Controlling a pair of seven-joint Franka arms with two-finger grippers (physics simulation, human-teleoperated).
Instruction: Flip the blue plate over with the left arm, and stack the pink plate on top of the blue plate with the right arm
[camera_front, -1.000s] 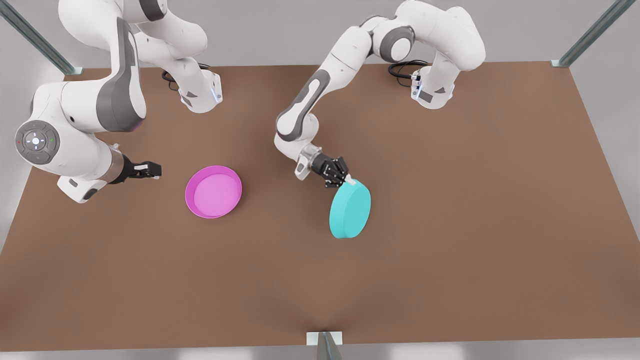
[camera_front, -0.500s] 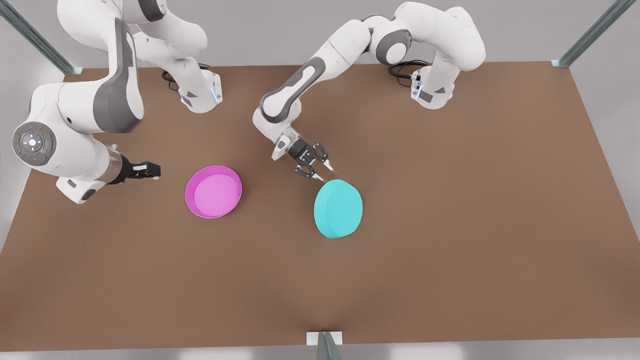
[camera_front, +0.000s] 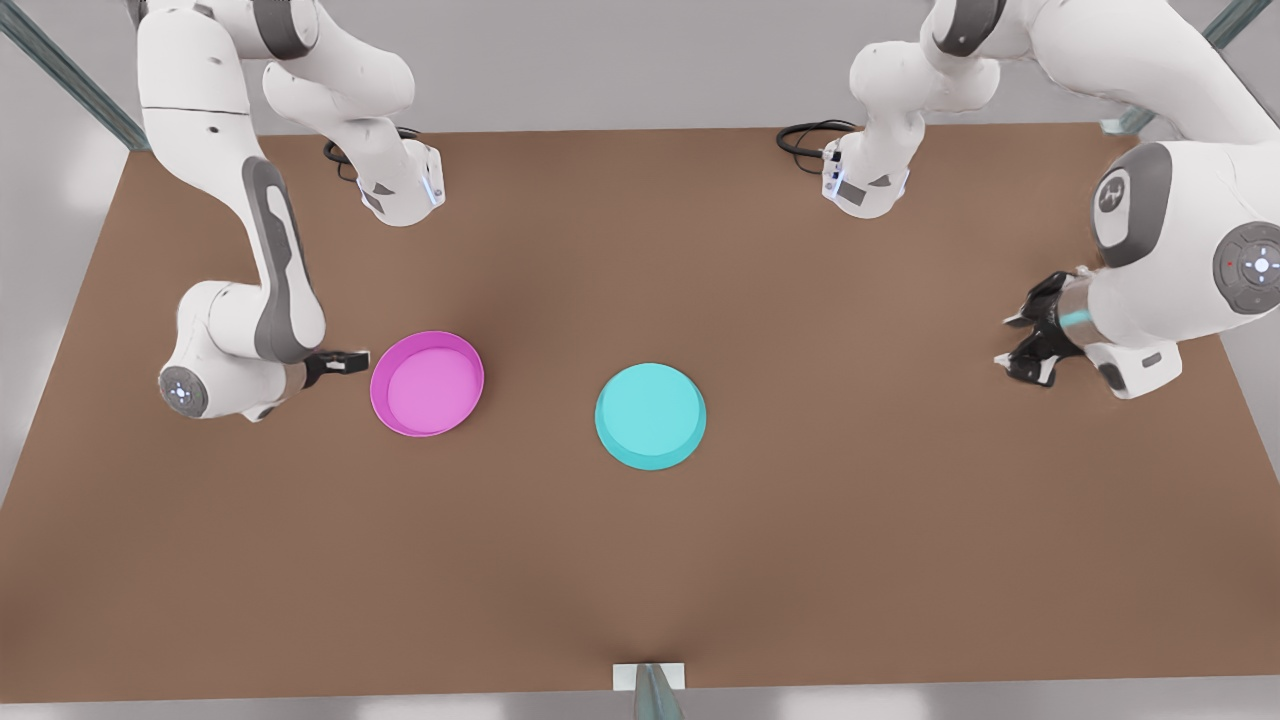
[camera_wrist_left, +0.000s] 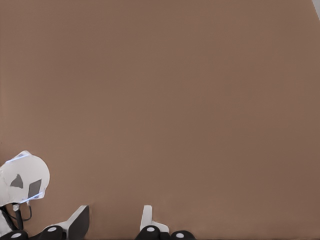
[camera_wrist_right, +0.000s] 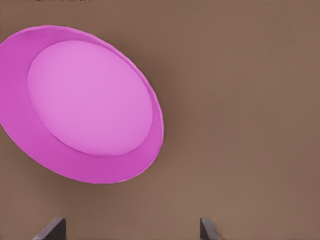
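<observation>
So the blue plate (camera_front: 650, 416) is lying flat on the brown counter (camera_front: 800, 560) about in the middle, bottom side up, nothing touching it. The pink plate (camera_front: 427, 383) sits right way up toward the front view's left, well apart from the blue one, with its paler inside showing.

The right pincer (camera_front: 352, 360) is down low just beside the pink plate's rim, on the side away from the blue plate. In the right wrist view the pink plate (camera_wrist_right: 82, 105) is close ahead, and the two fingertips (camera_wrist_right: 50, 229) stand wide apart with bare counter between them, so it's open and not holding anything.

The left pincer (camera_front: 1012, 342) is way off at the front view's right, far from both plates, just hanging above the counter. Its fingers (camera_wrist_left: 146, 217) are spread in the left wrist view, with nothing but brown counter (camera_wrist_left: 175, 100) in front of them, so it's open and empty too. You can also see a white arm base (camera_wrist_left: 22, 179) at the edge of that view.
</observation>
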